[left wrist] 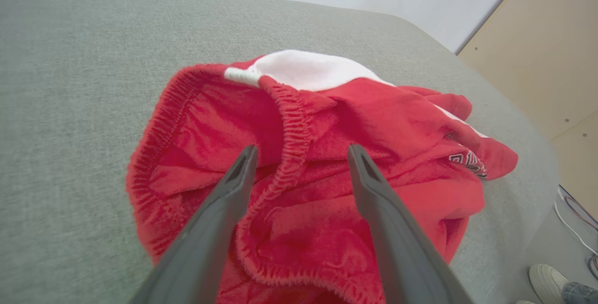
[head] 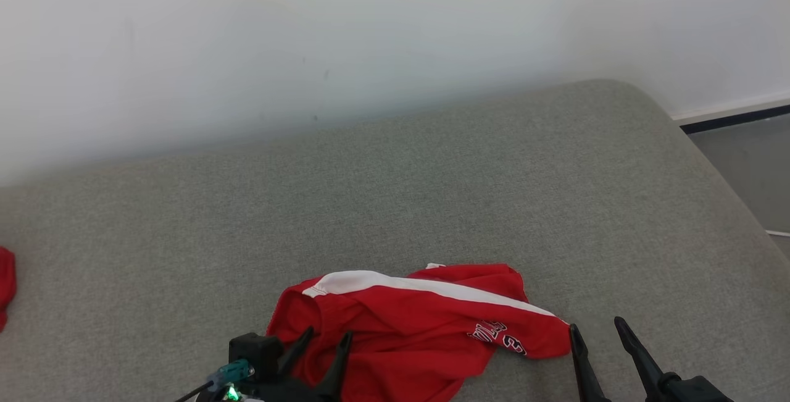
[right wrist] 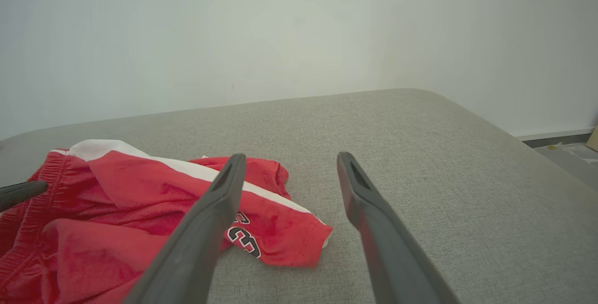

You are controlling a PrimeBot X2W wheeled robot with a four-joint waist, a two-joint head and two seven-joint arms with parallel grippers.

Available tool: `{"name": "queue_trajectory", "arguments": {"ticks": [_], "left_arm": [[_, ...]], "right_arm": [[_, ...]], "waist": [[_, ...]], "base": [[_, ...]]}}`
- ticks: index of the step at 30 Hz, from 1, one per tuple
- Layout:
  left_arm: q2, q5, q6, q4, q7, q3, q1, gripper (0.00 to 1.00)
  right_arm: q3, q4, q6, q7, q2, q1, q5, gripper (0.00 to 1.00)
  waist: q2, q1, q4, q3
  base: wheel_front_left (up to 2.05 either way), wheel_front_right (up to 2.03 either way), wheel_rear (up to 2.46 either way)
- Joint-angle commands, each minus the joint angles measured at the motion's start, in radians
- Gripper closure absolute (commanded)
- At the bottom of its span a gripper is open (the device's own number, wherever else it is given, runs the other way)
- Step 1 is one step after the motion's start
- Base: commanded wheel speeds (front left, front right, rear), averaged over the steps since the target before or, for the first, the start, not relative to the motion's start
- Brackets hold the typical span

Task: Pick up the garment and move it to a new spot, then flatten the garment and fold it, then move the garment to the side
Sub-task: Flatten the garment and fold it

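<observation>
A pair of red shorts (head: 407,322) with a white side stripe and black lettering lies crumpled near the front edge of the grey cushion (head: 432,192). My left gripper (head: 326,335) is open, its two fingers straddling the ruffled elastic waistband (left wrist: 292,126) just above the cloth. In the left wrist view the shorts (left wrist: 327,164) lie bunched under that gripper (left wrist: 301,152). My right gripper (head: 597,326) is open with nothing in it, hovering over bare cushion just right of the printed leg hem (right wrist: 280,243). The right wrist view has its fingers (right wrist: 287,161) apart, with the shorts (right wrist: 117,206) at lower left.
A second piece of red cloth (head: 5,284) peeks in at the cushion's far left edge. A white wall (head: 308,37) stands behind. The cushion's rounded right edge drops to the floor (head: 753,167). A person's shoe (left wrist: 546,278) and cables (left wrist: 574,215) sit on the floor.
</observation>
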Motion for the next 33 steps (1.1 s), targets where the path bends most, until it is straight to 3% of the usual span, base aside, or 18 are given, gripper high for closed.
{"name": "queue_trajectory", "arguments": {"ticks": [1, 4, 5, 7, 8, 9, 14, 18, 26, 30, 33], "left_arm": [[0.002, -0.010, 0.002, 0.009, 0.002, -0.003, -0.015, 0.00], [0.001, -0.026, 0.002, 0.036, -0.005, -0.018, -0.033, 0.00], [0.001, -0.026, 0.002, 0.044, -0.008, -0.023, -0.038, 0.08], [0.004, -0.033, 0.002, 0.059, -0.018, -0.031, -0.048, 0.62], [0.005, -0.036, 0.002, 0.065, -0.021, -0.035, -0.052, 0.69], [0.006, -0.041, 0.002, 0.072, -0.025, -0.040, -0.055, 1.00], [0.009, -0.086, 0.002, 0.082, -0.030, -0.063, -0.058, 1.00], [0.037, -0.180, 0.002, 0.003, -0.039, -0.062, -0.005, 1.00], [0.212, -0.378, 0.002, -0.315, 0.053, -0.099, 0.198, 1.00], [0.248, -0.394, 0.019, -0.355, 0.074, -0.094, 0.241, 1.00], [0.269, -0.358, 0.060, -0.365, 0.070, -0.096, 0.258, 1.00]], "right_arm": [[0.000, 0.002, 0.001, -0.004, 0.002, -0.005, 0.001, 0.00], [-0.002, 0.004, 0.001, -0.004, 0.004, -0.008, 0.003, 0.00], [-0.003, 0.004, 0.001, -0.004, 0.005, -0.008, 0.004, 0.00], [-0.005, 0.005, 0.001, -0.005, 0.006, -0.007, 0.004, 0.00], [-0.005, 0.005, 0.001, -0.005, 0.006, -0.007, 0.004, 0.00], [-0.004, 0.006, 0.001, -0.005, 0.007, -0.007, 0.005, 0.00], [-0.003, 0.006, 0.001, -0.005, 0.010, -0.010, 0.008, 0.00], [-0.005, 0.002, 0.001, -0.005, 0.013, -0.003, 0.009, 0.00], [-0.018, 0.000, 0.001, -0.004, 0.012, 0.017, 0.014, 0.00], [-0.014, 0.000, 0.001, -0.004, 0.012, 0.013, 0.013, 0.00], [-0.010, 0.004, 0.001, -0.004, 0.010, 0.010, 0.013, 0.00]], "waist": [[-0.0001, -0.0001, -0.017, 0.016], [-0.0001, -0.0001, -0.020, 0.020], [-0.0001, -0.0001, -0.020, 0.021], [-0.0001, -0.0001, -0.017, 0.022], [-0.0001, -0.0001, -0.015, 0.022], [-0.0001, -0.0001, -0.012, 0.022], [-0.0001, -0.0001, 0.009, 0.019], [-0.0001, -0.0001, 0.022, 0.016], [-0.0001, -0.0001, 0.066, 0.018], [-0.0001, -0.0001, 0.079, 0.017], [-0.0001, -0.0001, 0.089, 0.017]], "base": [[0.00, 0.00, 0.00], [0.00, 0.00, 0.00], [0.00, 0.00, 0.00], [0.00, 0.00, 0.00], [0.00, 0.00, 0.00], [0.00, 0.00, 0.00], [0.00, 0.00, 0.00], [0.00, 0.00, 0.00], [0.00, 0.00, 0.00], [0.00, 0.00, 0.00], [0.00, 0.00, 0.00]]}}
